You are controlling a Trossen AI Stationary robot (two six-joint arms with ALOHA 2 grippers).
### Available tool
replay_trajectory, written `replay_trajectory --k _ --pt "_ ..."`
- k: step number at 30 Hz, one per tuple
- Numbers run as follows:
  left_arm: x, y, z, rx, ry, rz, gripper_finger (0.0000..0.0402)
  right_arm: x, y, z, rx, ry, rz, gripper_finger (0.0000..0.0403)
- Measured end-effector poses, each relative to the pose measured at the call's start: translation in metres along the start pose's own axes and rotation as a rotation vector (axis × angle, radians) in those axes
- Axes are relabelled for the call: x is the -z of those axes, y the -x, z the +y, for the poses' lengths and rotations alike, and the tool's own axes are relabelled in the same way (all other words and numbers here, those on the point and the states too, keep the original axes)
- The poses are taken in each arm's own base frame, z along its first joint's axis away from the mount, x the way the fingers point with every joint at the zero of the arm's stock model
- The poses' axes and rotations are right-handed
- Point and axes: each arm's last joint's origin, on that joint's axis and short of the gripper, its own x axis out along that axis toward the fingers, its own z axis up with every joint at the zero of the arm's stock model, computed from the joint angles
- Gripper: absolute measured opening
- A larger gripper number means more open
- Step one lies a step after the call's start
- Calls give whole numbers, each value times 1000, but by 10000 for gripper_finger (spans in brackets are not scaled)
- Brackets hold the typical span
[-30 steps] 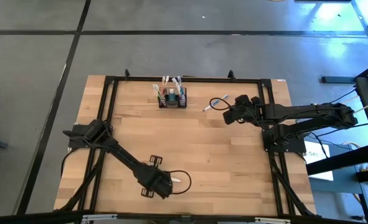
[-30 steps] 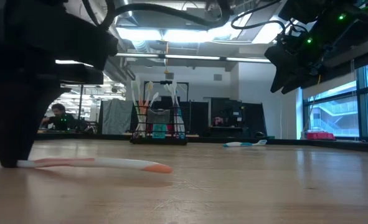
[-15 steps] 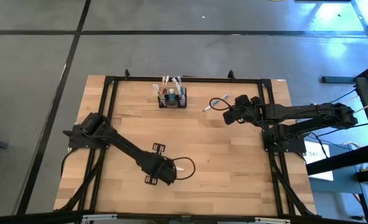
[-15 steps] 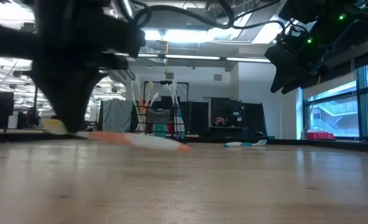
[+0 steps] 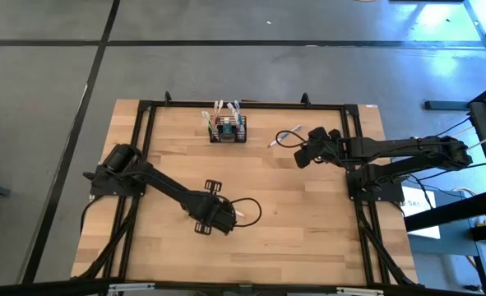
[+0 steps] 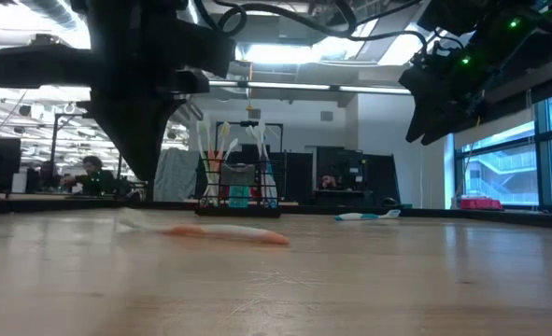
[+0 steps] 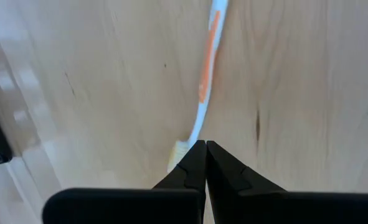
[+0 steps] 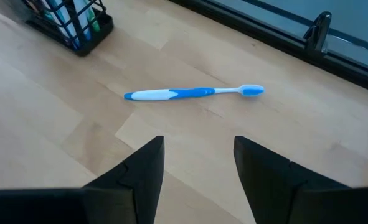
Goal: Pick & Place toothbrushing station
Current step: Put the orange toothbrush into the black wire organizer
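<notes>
At the far edge of the table, a little left of centre, the toothbrushing station (image 5: 227, 129) stands in my high view with brushes poking out of it; my left gripper (image 5: 229, 220) is well nearer me, mid-table, shut and empty above an orange-and-white toothbrush (image 5: 239, 215), while my right gripper (image 5: 300, 155) hangs over the far right part of the table, just near of a blue toothbrush (image 5: 284, 136) lying flat. In the low view the station (image 6: 238, 191) sits far off, upright, and the orange brush (image 6: 229, 231) lies on the wood under the big dark left arm, with a gap between them. Through the left wrist view the fingers are pinched tight together on nothing, close by the bristle end of the orange brush (image 7: 203, 87), the handle running out ahead over bare wood. Through the right wrist view the fingers (image 8: 141, 168) stand wide apart with nothing between them, the blue brush (image 8: 193, 93) lies just ahead, and a corner of the station (image 8: 71, 25) shows beyond. I judge I'm over the brush with the left arm, holding nothing: next I need to open the left gripper, go down and grasp the brush.
</notes>
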Motion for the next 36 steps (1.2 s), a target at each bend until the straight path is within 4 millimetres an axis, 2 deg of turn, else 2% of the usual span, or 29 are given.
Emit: replay_trajectory --k 11,22,28,36 --pt "-9 -4 9 42 25 -45 16 0 0 0 -8 0 7 197" --pt "-28 -10 11 117 -49 -185 108 0 0 0 -7 18 7 197" --pt "-32 -17 17 139 -38 -196 153 0 0 0 -8 18 6 197" --pt "-39 -45 25 206 -6 -135 177 0 0 0 -9 18 6 197"
